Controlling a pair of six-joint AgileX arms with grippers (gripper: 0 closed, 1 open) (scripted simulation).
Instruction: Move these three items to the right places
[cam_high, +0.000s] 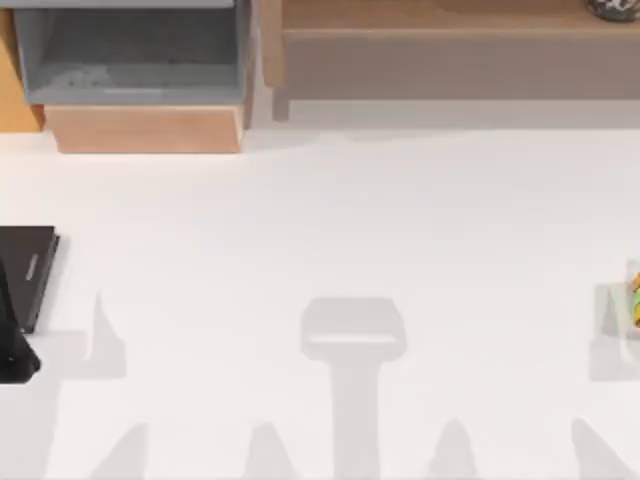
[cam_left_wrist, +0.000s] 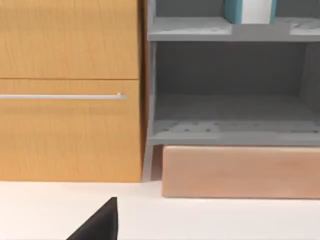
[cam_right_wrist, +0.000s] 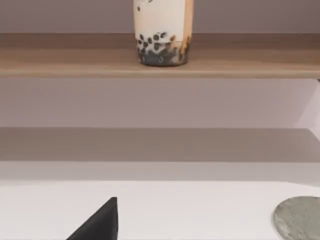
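A: Left to right, what's in what?

B: Far left edge of the white table (cam_high: 330, 220) – flat black slab (cam_high: 30, 272) with a grey mark, lying flat. Behind it an orange wood-grain cabinet (cam_left_wrist: 65, 50) with a thin silver bar handle (cam_left_wrist: 62, 96). Touching its right side is a grey shelf unit (cam_left_wrist: 230, 130) with boxy matte compartments, on a pale wood base (cam_left_wrist: 240, 172).

A: Book?

B: The teal book (cam_left_wrist: 250, 10) stands upright in the upper grey compartment, white page edges facing out. Its top is cut off in the left wrist view.

A: Left gripper?

B: Of the left gripper (cam_left_wrist: 102, 222) I get one black wedge low over the table, facing the cabinet. Spread or pressed together – can't tell.

A: Right half?

B: A long, smooth brown wooden shelf (cam_high: 450, 50) runs along the back. The speckled cup (cam_high: 612, 8) sits on its top board at the far right – cylindrical, cream body, dark pearls packed at the bottom. The orange-yellow-green object (cam_high: 634, 300) is on the table at the right edge, well in front of the shelf, mostly cut off.

A: Right gripper?

B: The right gripper (cam_right_wrist: 102, 222) shows the same black wedge, facing the shelf below the cup. State – can't tell. A flat, round, mottled grey-green disc (cam_right_wrist: 299, 217) lies on the table beside it.
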